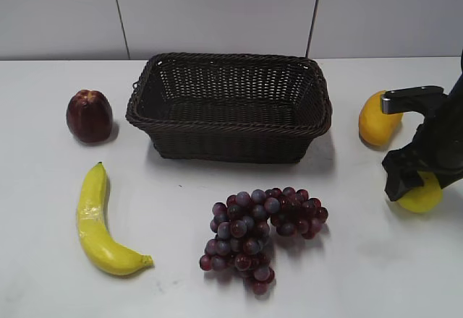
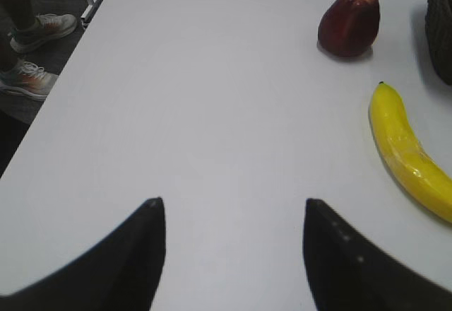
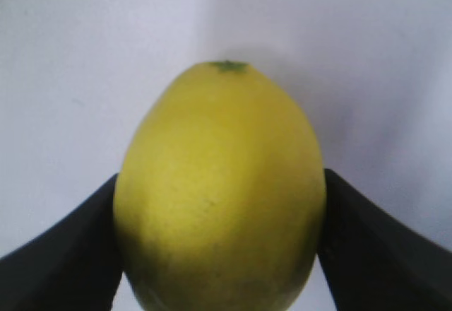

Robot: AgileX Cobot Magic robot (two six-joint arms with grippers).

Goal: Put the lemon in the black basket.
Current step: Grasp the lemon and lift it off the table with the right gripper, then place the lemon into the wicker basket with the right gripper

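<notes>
- The right gripper (image 3: 219, 254) is closing its jaws against both sides of the lemon (image 3: 220, 191), which is sitting on the table (image 1: 347, 260), right of the basket (image 1: 230, 107).
- The left gripper (image 2: 233, 254) is waiting wide open, holding nothing.
- Lifting and carrying are remaining; the basket is holding nothing.

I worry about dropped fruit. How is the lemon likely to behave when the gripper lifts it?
The lemon looks firm and rounded, so it may pivot or slip between the right gripper fingers, which flank only its widest sides. Its oval shape suggests it would roll if dropped on the table.
</notes>
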